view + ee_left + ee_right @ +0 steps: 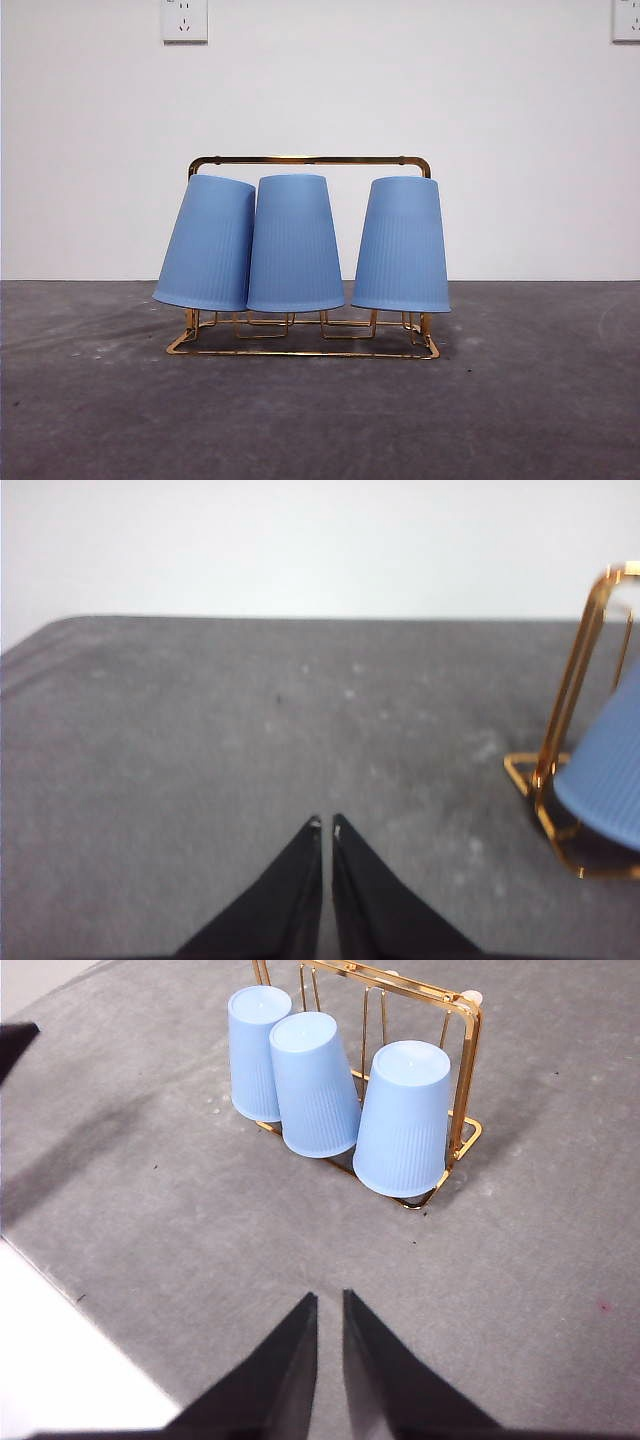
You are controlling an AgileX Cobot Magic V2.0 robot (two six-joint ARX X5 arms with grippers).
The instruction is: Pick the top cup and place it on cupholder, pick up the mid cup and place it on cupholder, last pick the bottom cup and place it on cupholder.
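Three ribbed pale-blue plastic cups, all upside down on the thin gold wire cupholder (310,160): left cup (207,243) tilted and touching the middle cup (295,243), right cup (402,245) upright, apart from them. Rack on the grey desk (320,410). Task seemingly complete. Left pincer (327,825) nearly closed, empty, low above the desk beside the rack. Right pincer (328,1298) narrow, empty, well back. Cups likely light, thin-walled, easily squashed; best gripped gently across the ribbed wall near the closed base.

Three cups sit upside down in a row on the cupholder (310,160): one cup (208,243) at nine o'clock, touching the middle cup (295,243), the third cup (402,245) apart at three o'clock
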